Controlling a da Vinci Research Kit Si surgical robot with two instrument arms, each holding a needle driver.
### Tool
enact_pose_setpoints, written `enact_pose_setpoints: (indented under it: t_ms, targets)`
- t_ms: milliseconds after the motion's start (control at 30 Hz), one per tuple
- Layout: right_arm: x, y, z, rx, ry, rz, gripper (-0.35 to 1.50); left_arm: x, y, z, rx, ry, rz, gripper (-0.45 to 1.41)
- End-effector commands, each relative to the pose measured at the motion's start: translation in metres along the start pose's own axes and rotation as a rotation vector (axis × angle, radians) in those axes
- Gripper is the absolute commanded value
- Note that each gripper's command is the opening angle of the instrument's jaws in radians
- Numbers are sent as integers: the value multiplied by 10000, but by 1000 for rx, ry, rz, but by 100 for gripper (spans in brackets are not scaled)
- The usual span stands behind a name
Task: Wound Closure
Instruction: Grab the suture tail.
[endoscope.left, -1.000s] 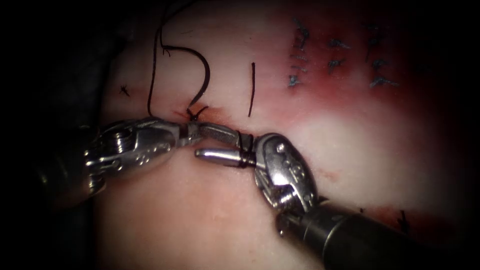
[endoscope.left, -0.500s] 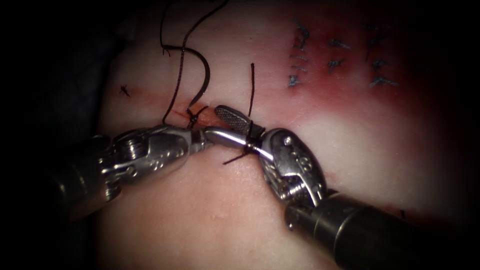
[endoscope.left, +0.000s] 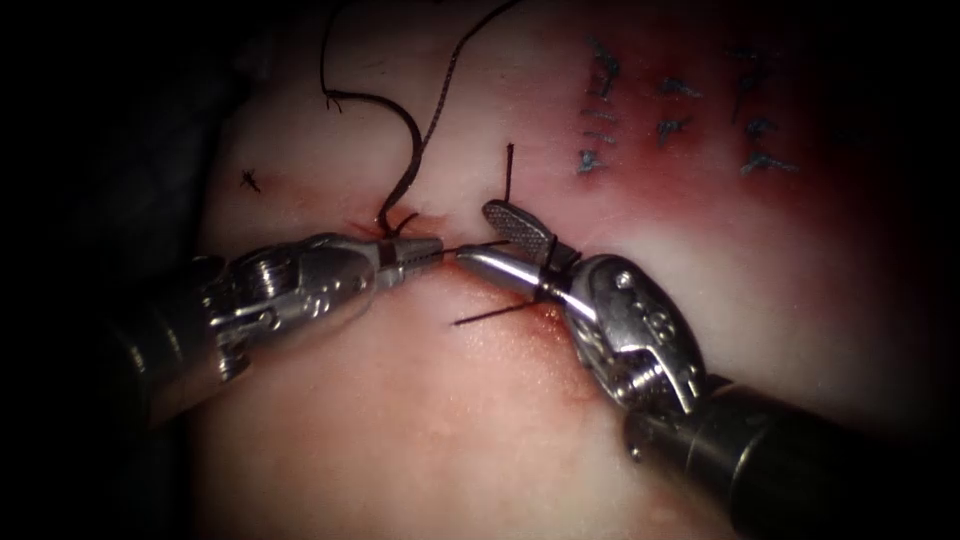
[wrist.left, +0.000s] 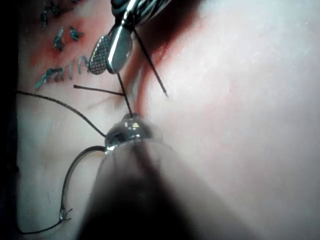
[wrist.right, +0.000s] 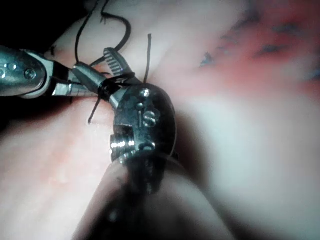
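On the tissue (endoscope.left: 420, 420) a dark stitch (endoscope.left: 385, 228) sits in the cut, and a curved needle lies just above it. My left tool (endoscope.left: 432, 250) is shut on a strand of thread (endoscope.left: 480, 245) that runs right toward the right tool; that tool's tip (wrist.left: 131, 127) does not grip it (wrist.left: 125, 95). My right tool (endoscope.left: 478, 233) stands open just right of the stitch, with nothing between its jaws. Thread is wound round the base of its jaws (wrist.right: 107, 90). A short free end (endoscope.left: 480, 316) sticks out below it. Thread runs from the needle.
A short upright thread end (endoscope.left: 508, 170) stands behind the right tool's upper jaw. Blue stitches and red fluid (endoscope.left: 780, 200) lie on the tissue at the far right. A frayed thread tail (endoscope.left: 330, 97) lies at the upper left.
The right tool has moved right and up with its jaws open, and thread still wraps its base. The left tool followed to the right. The long strand swung right.
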Motion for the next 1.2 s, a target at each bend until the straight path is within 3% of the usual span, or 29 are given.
enact_pose_setpoints:
  t_ms: [33, 300, 500, 800, 1200]
  targets:
    - [-4, -2, 6, 3, 1, 3, 73, 0, -2, 9, 11, -11, 6, -35]
    - [-6, -1, 6, -11, -38, -2, 78, -7, 2, 8, 13, -18, 14, -35]
    - [-5, -1, 6, -14, -42, -5, 78, -3, 2, 3, -34, -12, 41, -35]
    - [-6, 11, 12, -125, -79, 20, 78, 20, 15, -8, -41, -9, 42, -35]
    - [-10, 29, 24, -203, -133, -7, 78, 35, 12, 12, -34, 3, 23, -35]
